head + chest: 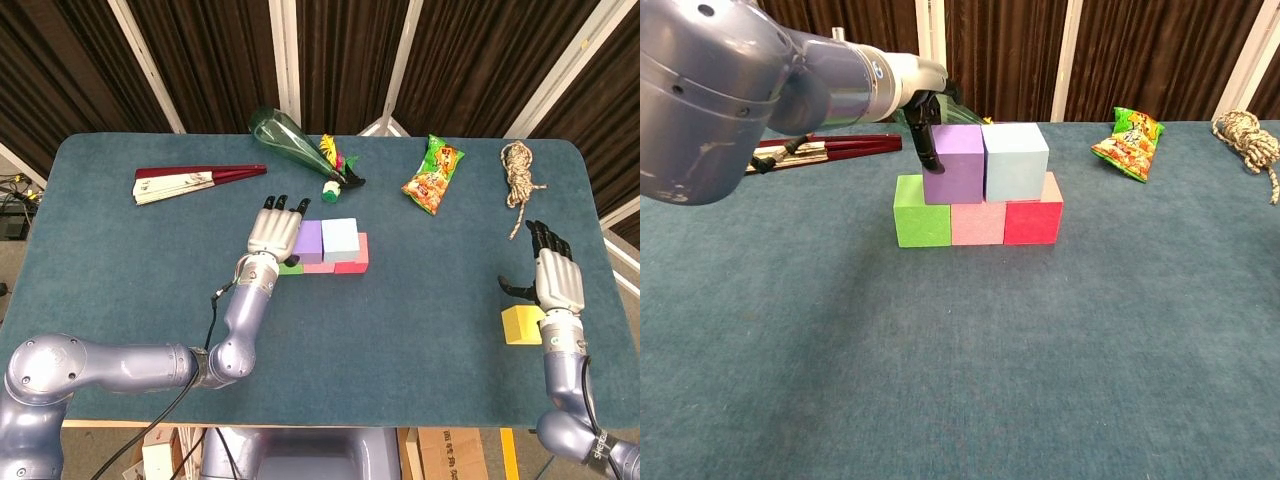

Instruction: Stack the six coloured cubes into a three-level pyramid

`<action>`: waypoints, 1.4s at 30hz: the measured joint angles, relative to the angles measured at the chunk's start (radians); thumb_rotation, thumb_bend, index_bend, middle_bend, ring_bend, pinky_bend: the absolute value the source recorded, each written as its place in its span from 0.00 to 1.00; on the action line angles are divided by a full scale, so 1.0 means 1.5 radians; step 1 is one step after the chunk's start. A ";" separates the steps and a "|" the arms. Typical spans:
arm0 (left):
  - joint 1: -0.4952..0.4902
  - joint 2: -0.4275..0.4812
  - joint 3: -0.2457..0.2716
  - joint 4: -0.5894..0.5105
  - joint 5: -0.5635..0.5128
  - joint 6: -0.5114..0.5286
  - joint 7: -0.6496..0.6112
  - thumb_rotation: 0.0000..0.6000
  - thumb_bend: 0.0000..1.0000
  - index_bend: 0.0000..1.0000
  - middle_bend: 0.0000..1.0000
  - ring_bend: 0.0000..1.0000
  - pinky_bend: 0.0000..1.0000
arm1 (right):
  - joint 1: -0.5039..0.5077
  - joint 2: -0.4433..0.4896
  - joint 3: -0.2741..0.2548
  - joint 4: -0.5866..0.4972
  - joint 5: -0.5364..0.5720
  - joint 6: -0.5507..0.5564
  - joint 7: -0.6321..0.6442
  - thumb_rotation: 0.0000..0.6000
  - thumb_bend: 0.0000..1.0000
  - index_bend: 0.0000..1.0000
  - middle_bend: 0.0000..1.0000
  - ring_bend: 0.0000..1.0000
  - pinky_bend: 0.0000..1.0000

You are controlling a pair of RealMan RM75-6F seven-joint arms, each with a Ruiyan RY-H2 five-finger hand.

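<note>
Covering most of both views, the table (120, 270) carries everything, and the pyramid stands near its middle, a little toward the far edge. The left hand (274, 226) lies over the left end of the stack; its fingers (928, 140) are closed around the purple cube (958, 163), so it holds this cube, which sits on the second level, over the joint of the green cube (921, 209) and pink cube (977, 220), touching the blue cube (1014, 160) beside it. The red cube (1033, 216) ends the bottom row on the right. I judge that the second level is almost complete and only the release remains.

The right hand (553, 272) rests near the right edge, holding nothing, with its fingers spread. The yellow cube (521, 324) lies just beside its wrist, toward the near edge and slightly to the inside. It is the last cube, and the coming move depends on this: the yellow cube is well apart from the pyramid, far to its right, so the right hand is much nearer to it than the left one. The top place, over the purple and blue cubes, lies to the left of that hand, toward the far edge.

Near the far edge lie a fan (190, 181), a green bottle (290, 138), a snack bag (433, 175) and a rope (520, 172).
</note>
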 measured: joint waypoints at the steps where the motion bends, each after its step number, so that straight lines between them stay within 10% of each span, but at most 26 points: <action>1: -0.001 -0.001 0.000 0.002 0.000 -0.001 0.000 1.00 0.36 0.01 0.36 0.05 0.03 | 0.000 0.000 0.000 0.000 0.001 0.000 0.000 1.00 0.31 0.00 0.00 0.00 0.00; 42: 0.000 -0.004 -0.001 0.004 0.000 -0.008 -0.006 1.00 0.36 0.01 0.36 0.05 0.03 | 0.002 -0.005 -0.008 0.005 0.004 -0.002 -0.009 1.00 0.31 0.00 0.00 0.00 0.00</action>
